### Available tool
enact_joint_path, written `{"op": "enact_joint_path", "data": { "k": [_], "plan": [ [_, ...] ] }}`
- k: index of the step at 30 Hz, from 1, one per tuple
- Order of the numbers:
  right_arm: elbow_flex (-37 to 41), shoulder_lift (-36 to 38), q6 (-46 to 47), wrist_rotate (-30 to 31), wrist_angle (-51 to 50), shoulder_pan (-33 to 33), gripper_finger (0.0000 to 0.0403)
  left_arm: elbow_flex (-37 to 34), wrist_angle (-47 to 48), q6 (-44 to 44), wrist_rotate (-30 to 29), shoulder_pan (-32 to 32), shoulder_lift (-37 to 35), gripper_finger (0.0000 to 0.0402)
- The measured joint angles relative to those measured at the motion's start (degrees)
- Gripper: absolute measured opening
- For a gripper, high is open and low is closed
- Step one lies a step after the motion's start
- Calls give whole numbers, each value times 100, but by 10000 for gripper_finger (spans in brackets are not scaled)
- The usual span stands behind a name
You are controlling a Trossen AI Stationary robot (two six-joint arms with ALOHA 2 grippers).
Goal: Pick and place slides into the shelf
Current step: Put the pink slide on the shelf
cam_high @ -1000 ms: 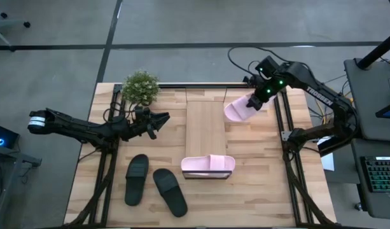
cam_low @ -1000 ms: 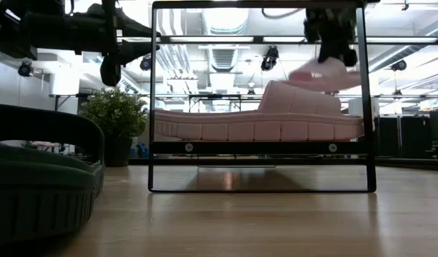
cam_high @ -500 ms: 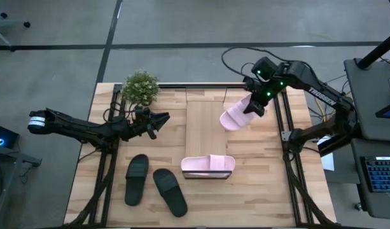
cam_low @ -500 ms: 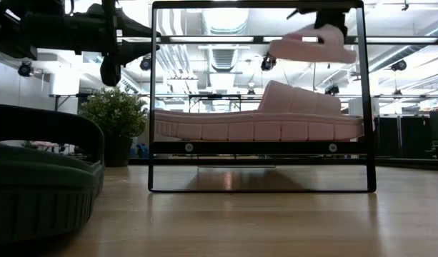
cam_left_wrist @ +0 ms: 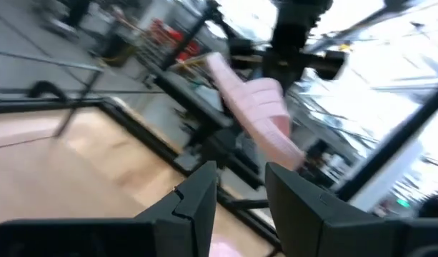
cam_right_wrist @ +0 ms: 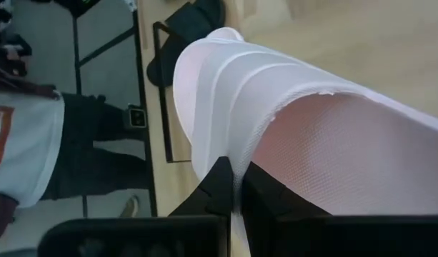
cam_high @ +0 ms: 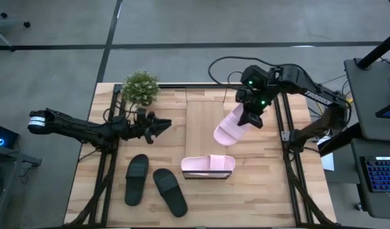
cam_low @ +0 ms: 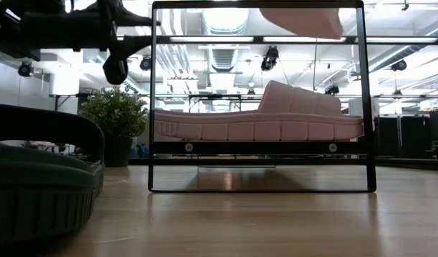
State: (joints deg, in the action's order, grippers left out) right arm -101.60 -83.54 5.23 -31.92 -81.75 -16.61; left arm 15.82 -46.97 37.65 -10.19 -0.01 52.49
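My right gripper (cam_high: 250,117) is shut on a pale pink slide (cam_high: 229,127), high over the shelf's right edge; the low view shows that slide (cam_low: 303,20) at the top of the frame. The shelf (cam_high: 203,121) is a light-wood board on a dark frame. A second pink slide (cam_high: 208,165) lies sole-down across its near end. Two black slides (cam_high: 136,179) (cam_high: 170,191) lie sole-down on the table near the left front. My left gripper (cam_high: 161,124) hovers open left of the shelf, touching nothing. My right gripper holds the pink slide by the edge of its ribbed strap (cam_right_wrist: 236,168), pinched between the two fingers (cam_right_wrist: 220,187). The slide is lifted clear. It slants away from the gripper toward the table's near-left, over the shelf.
A small potted plant (cam_high: 140,88) stands at the far left of the table. Dark frame rails (cam_high: 285,121) run along the table's right side under the right arm. A person (cam_right_wrist: 22,135) in a white top stands at the near side of the table. Bare board lies between the held slide and the placed one.
My right gripper has carried the pink slide from the table's far right corner toward the shelf, leftward and nearer. The slide has also risen in the low view and now reaches over the board's right edge. The gripper has stayed shut on it.
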Motion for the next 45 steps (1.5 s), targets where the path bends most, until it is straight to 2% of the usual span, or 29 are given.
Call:
{"op": "enact_joint_path", "data": {
  "k": [7,17,22,30,37,45],
  "plan": [
    [-535,-553,-373,29,-234,25,8,492,-57,-44,704,0,303,107],
    [-1403,-1100,-530,207,-503,23,8,1565,-54,-39,1838,0,1804,107],
    [-1539,-1192,-531,219,-526,25,8,2037,-54,-26,2069,32,2323,107],
    [-1526,-1219,-528,221,-534,146,8,2510,-61,296,2255,169,2763,107],
    [-1521,-1334,-528,343,-555,259,8,2937,-67,560,2807,267,3193,107],
    [-1517,-1312,-528,343,-691,301,8,3100,-81,601,2922,298,3522,107]
  ]
}}
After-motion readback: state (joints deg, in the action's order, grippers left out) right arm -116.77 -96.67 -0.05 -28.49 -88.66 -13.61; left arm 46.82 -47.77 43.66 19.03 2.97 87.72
